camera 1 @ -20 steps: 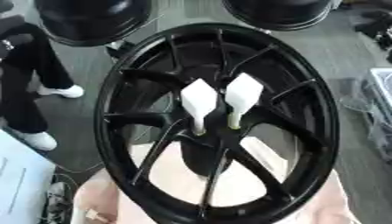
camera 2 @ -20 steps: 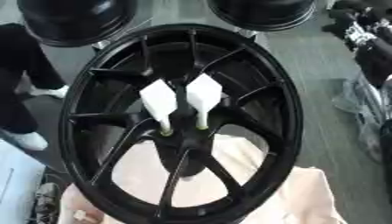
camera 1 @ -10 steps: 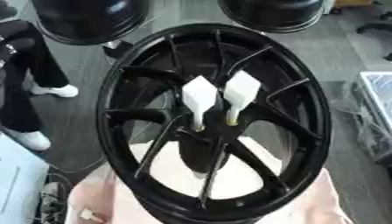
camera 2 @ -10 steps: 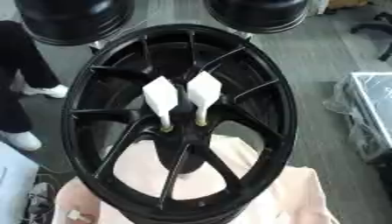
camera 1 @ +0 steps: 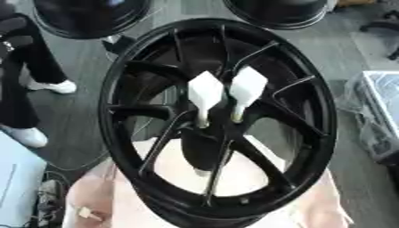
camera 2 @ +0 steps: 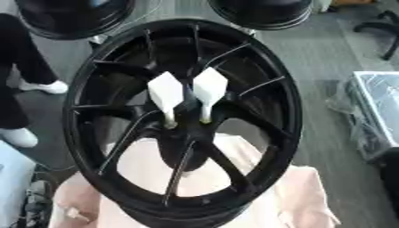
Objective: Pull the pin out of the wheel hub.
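Still, 2 white pins (camera 1: 206, 91) are seated in the wheel hub (camera 1: 210, 133); no hand is at them, so reaching comes first.

No change to the wheel or pins beyond camera drift.

Black wheel (camera 1: 222, 120) fills the centre, standing up off a pale pink cloth (camera 2: 304, 196). Two white pins (camera 2: 166, 93) (camera 2: 209, 85) stick out of the hub side by side, nearly touching; open air in front of both heads. Spokes (camera 1: 277, 162) fan out around them, with gaps between. More black wheels (camera 1: 86, 15) crowd 11 and 1 o'clock. Plastic-wrapped box on the floor at 3 o'clock.
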Tool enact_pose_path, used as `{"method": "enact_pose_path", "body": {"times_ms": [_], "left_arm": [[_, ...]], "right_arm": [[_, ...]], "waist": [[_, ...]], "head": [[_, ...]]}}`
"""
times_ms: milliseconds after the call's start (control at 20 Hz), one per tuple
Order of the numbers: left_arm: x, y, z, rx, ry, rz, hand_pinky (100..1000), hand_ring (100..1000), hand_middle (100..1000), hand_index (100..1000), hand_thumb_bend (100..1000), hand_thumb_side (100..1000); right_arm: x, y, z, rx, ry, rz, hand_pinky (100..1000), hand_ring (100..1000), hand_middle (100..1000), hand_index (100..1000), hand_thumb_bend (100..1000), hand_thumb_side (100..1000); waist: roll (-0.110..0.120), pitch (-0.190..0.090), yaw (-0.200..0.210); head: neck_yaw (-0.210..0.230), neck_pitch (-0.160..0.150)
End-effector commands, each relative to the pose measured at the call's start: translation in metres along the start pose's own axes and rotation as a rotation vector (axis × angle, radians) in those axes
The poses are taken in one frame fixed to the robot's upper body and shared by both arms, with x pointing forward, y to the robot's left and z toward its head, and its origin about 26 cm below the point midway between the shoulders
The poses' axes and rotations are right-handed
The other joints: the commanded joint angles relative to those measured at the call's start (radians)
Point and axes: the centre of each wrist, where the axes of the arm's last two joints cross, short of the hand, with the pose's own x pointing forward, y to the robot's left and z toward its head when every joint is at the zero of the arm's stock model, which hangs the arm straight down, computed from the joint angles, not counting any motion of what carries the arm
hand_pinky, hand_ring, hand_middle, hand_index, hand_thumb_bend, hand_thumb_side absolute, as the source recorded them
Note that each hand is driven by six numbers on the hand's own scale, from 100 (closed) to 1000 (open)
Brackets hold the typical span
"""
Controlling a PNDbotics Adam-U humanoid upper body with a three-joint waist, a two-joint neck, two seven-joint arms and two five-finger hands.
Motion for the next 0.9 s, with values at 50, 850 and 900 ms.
{"method": "enact_pose_path", "body": {"times_ms": [50,850,900], "left_arm": [[0.007,0.006,-0.002,-0.013,-0.016,-0.031,733,792,765,798,100,648],[0.005,0.005,-0.002,-0.035,-0.001,-0.033,734,793,765,798,100,651],[0.005,0.005,-0.002,-0.035,-0.001,-0.033,734,793,765,797,100,651]], "right_arm": [[0.011,0.002,-0.02,0.151,-0.042,0.081,920,825,832,912,472,393],[-0.021,0.055,-0.032,0.685,0.029,0.239,895,801,785,867,567,287],[-0.026,0.058,-0.031,0.699,0.041,0.245,893,799,784,866,557,273]], "waist": [[-0.001,-0.031,-0.003],[-0.009,-0.033,-0.002],[-0.009,-0.033,-0.001]], "head": [[-0.003,0.005],[0.002,0.008],[0.003,0.008]]}}
